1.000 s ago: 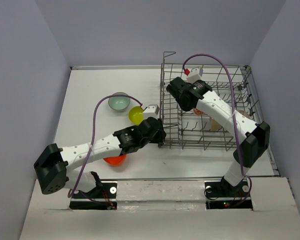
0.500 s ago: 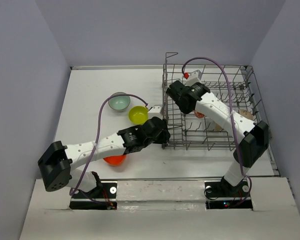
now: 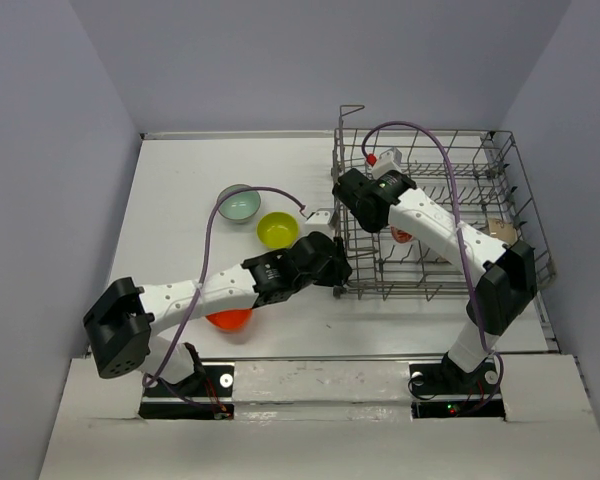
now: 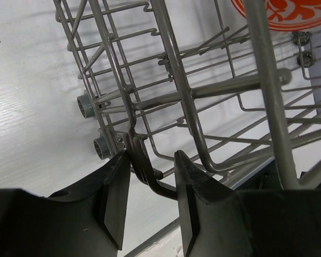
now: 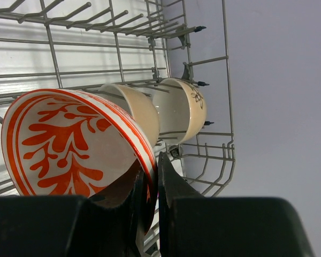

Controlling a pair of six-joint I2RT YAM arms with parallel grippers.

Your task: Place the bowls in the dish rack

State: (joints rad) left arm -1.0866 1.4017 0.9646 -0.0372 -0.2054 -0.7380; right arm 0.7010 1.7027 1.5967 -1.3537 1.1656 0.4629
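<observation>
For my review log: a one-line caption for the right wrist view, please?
Right fingers pinch the rim of the red-patterned bowl inside the dish rack, two cream bowls racked behind.

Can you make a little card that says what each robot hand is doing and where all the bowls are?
Left gripper: opening around a corner wire of the dish rack
Right gripper: pinching the rim of the red-patterned bowl, inside the rack
Resting in rack: two pale bowls, on their sides
On table: teal bowl, lime-yellow bowl, orange bowl partly under the left arm
</observation>
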